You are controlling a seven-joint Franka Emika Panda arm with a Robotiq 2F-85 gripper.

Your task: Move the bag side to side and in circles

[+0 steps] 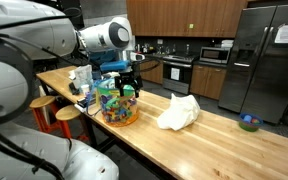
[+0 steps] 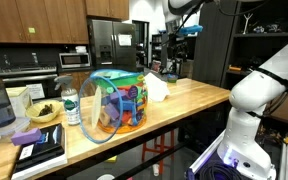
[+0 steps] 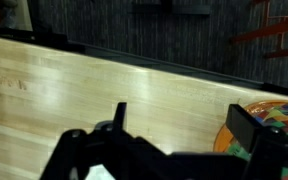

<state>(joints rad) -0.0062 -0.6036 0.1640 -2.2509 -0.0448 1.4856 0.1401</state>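
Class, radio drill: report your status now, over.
Tool open, empty. Toy bag on counter, ungripped, beside tool. White cloth close by on the counter.

Eyes on your tabletop [image 1: 184,142]: long, light wood. White crumpled wad [image 1: 179,111] lying mid-board. Green bowl [image 1: 249,122] near far end, well apart from wad. Steel fridge [image 1: 267,60] and microwave [image 1: 216,54] behind. Spray bottle [image 2: 71,105] upright, yellow bowl just beside, dark notebook [image 2: 39,150] flat near edge.
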